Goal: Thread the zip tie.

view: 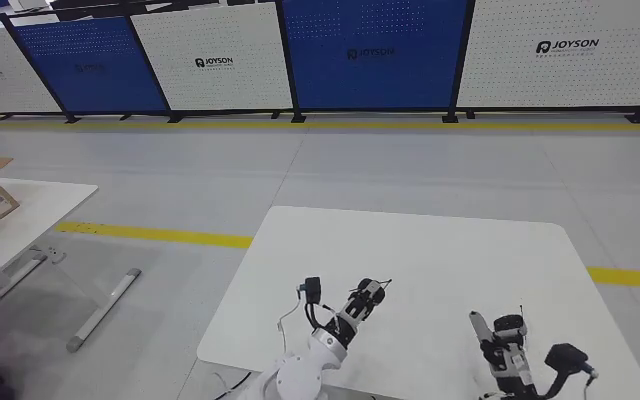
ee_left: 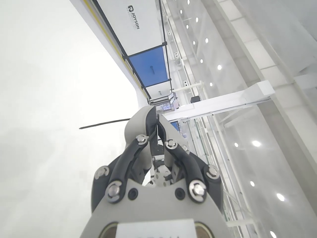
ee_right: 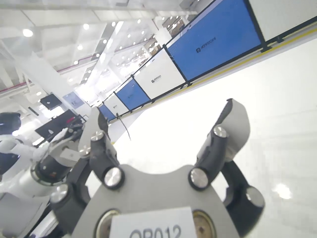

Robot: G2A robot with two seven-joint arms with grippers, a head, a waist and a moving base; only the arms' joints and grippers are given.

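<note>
We see the white table (view: pixel 420 250) beneath both arms. Our right gripper (ee_right: pixel 163 106) hovers over it with jaws spread wide, well apart from the left one. Our left gripper (ee_left: pixel 155 115) has its fingers pressed together, pinching the black zip tie (ee_left: pixel 104 124), whose thin tail pokes sideways out of the fingertips.

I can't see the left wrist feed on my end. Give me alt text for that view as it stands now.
The left gripper is shut on a thin black zip tie, whose pointed tail sticks out sideways over the white table. Behind it stand blue and white fence panels under ceiling lights.
</note>
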